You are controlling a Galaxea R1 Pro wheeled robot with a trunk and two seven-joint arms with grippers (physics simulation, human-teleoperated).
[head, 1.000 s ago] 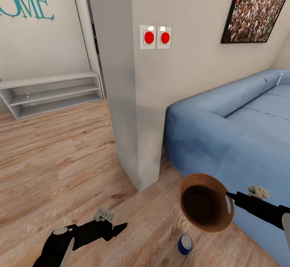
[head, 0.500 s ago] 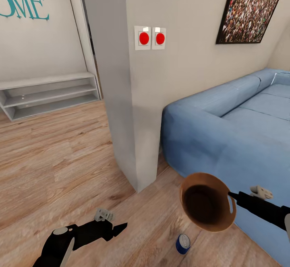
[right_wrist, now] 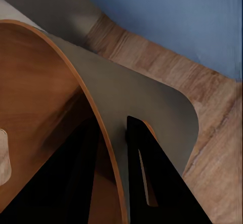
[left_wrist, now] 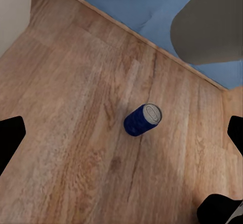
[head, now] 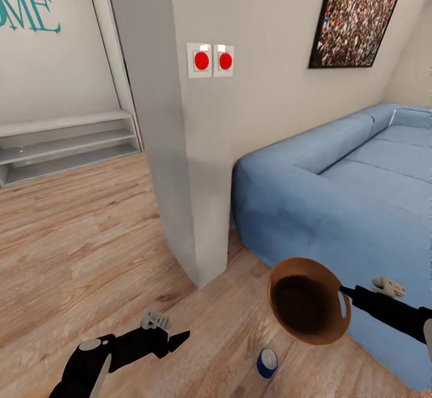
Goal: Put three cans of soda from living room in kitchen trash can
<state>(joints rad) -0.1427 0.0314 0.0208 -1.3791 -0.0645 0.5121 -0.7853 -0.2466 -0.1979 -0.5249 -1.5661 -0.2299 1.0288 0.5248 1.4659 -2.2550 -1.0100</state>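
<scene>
Now the trash can (head: pixel 309 302) is pinched at its rim by the right gripper (head: pixel 343 291), the spread left gripper (head: pixel 180 338) is held empty, and the blue can (head: pixel 267 362) must be picked next.

The head view looks forward and down from above both arms, taking in the wood floor (head: pixel 78 236), a grey wall corner (head: pixel 180 164) and the blue sofa (head: pixel 336 200). The left wrist view looks steeply down along its gripper (left_wrist: pixel 121 133) at the floor from some way above, with the blue can (left_wrist: pixel 142 119) lying near the middle; the same can (head: pixel 267 362) sits low in the head view. The right wrist view sits very close against the trash can (right_wrist: pixel 101 113), facing along its rim, floor and sofa beyond. All three views share the floor strip beside the sofa; the trash can (head: pixel 309 300) also appears in the head view.
</scene>
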